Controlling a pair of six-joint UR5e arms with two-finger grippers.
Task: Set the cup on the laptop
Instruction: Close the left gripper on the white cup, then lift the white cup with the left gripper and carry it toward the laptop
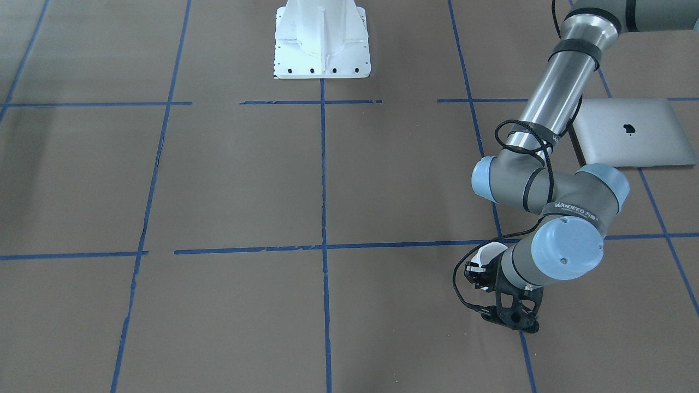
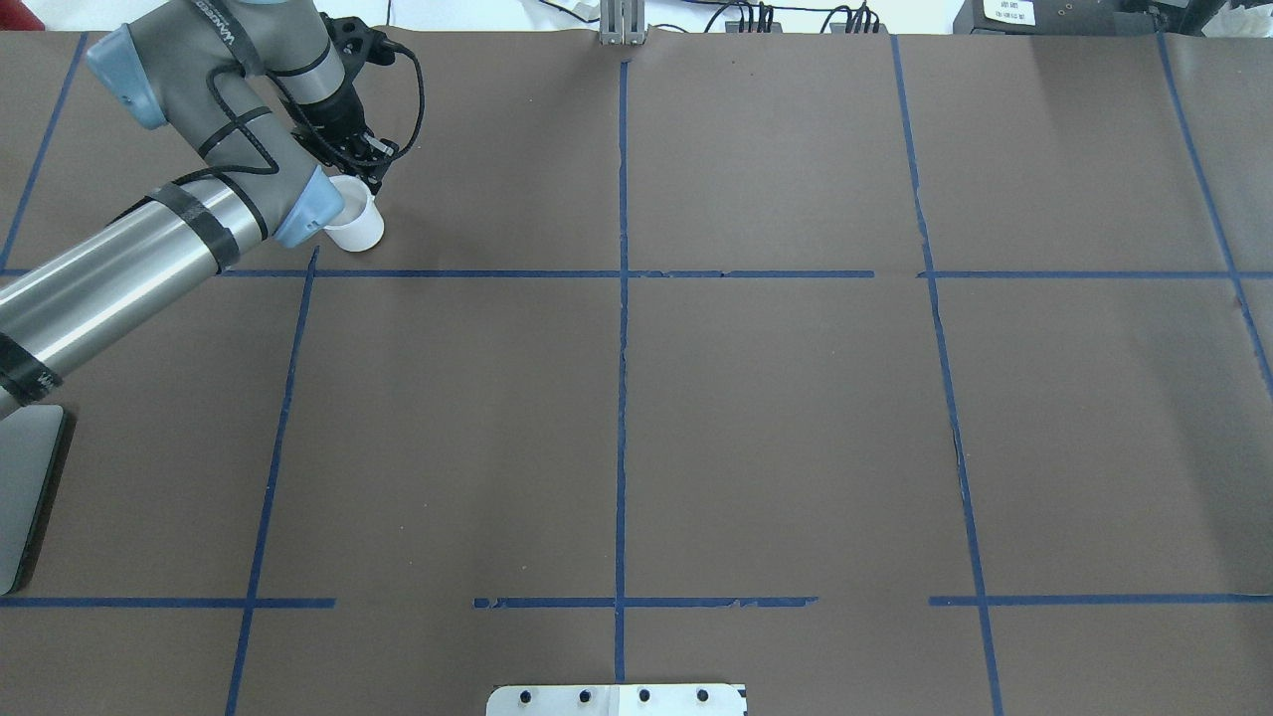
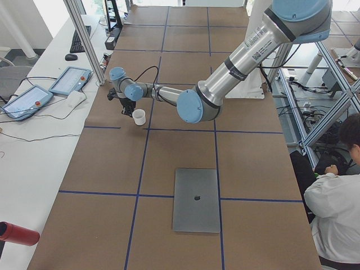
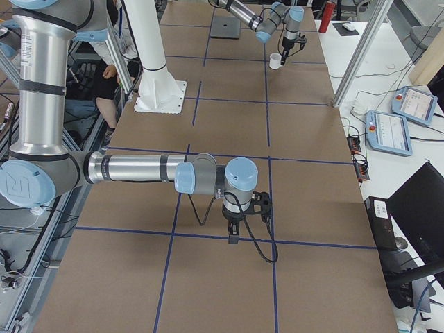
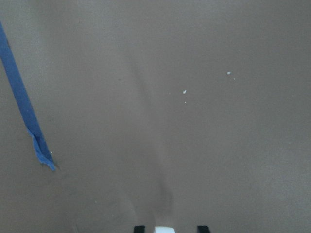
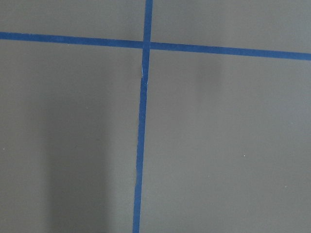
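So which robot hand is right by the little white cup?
The left hand: it sits right beside the small white tapered cup. The right hand hangs over the brown table, far from it.

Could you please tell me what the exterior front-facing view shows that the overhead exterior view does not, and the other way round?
Only the front-facing view shows the whole laptop, closed, with its dark logo visible. Only the overhead view shows the cup clearly, with its side and open rim, plus cables past the table's far edge. Both show the left gripper at the cup and the brown table with its blue tape lines. The overhead view catches just a sliver of the laptop at its left edge, and the front-facing view just a white sliver of the cup behind the wrist.
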